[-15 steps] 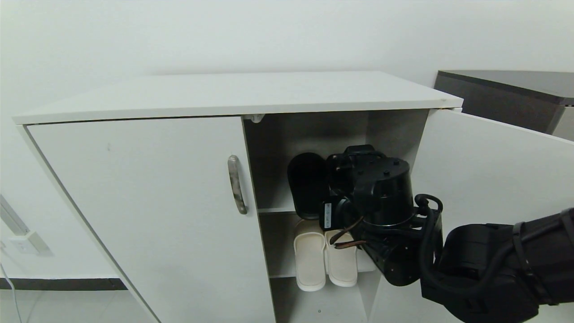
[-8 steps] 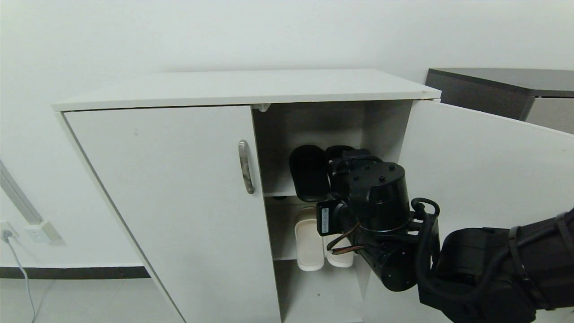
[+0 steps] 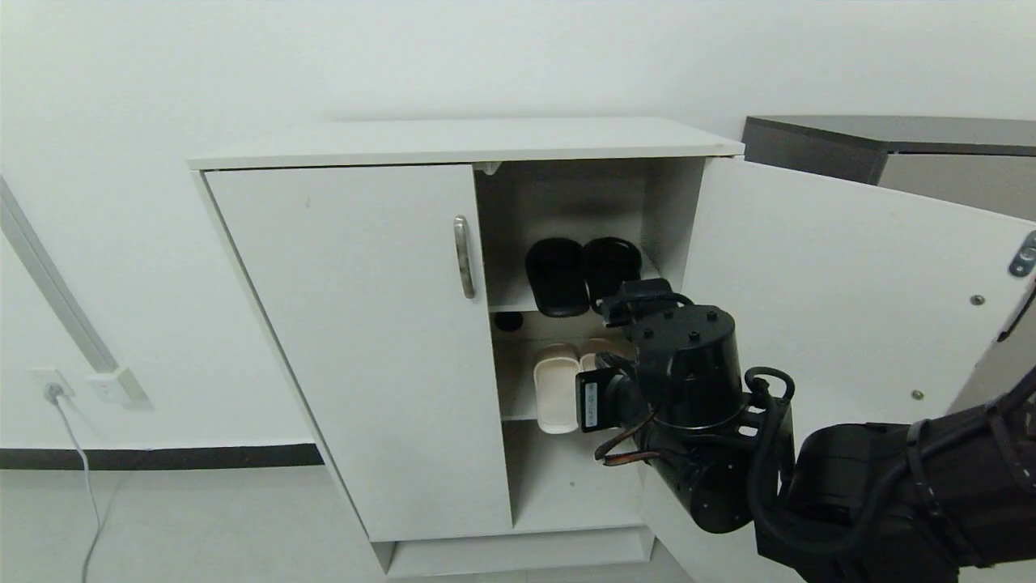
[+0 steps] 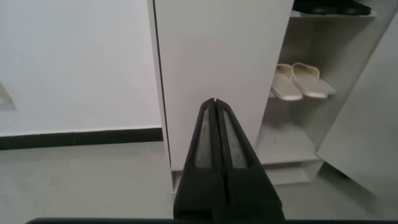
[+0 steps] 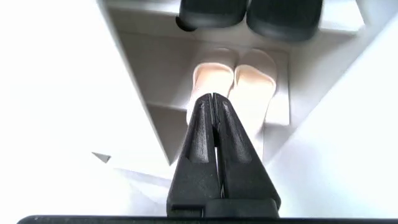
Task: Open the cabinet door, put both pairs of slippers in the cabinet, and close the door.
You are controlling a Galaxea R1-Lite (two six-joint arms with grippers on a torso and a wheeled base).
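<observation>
At the far left of the head view, a grey cable duct (image 3: pixel 48 275) slants down the white wall to a power outlet (image 3: pixel 50 380). A thin cable (image 3: pixel 81 478) drops from the outlet toward the floor, crossing a dark baseboard (image 3: pixel 162 457).

The white cabinet (image 3: pixel 461 142) stands in the middle of the frame. Its left door (image 3: pixel 364 340) is closed, with an upright metal handle (image 3: pixel 463 257) near its inner edge. Right of the handle the compartment is open. The black slippers (image 3: pixel 558 275) sit side by side on the upper shelf, their ends reaching the shelf's front edge. The cream slippers (image 3: pixel 557 397) sit on the middle shelf just below, slightly overhanging it; the right one is mostly hidden behind the robot's wrist. The bottom shelf beneath them is bare.

The right arm (image 3: pixel 890 478) comes in from the lower right, its wrist in front of the open compartment at the height of the middle shelf. In the right wrist view the right gripper (image 5: pixel 213 95) has its jaws pressed together with nothing between them, pointing at the cream pair and apart from it.

The left gripper (image 4: pixel 214 101) also has its jaws pressed together and empty. It hangs in front of the closed left door without touching it.

Farther right, the right door (image 3: pixel 850 300) is swung wide open toward the camera. Behind it, in the upper right, stands a piece of dark grey furniture (image 3: pixel 890 142).
</observation>
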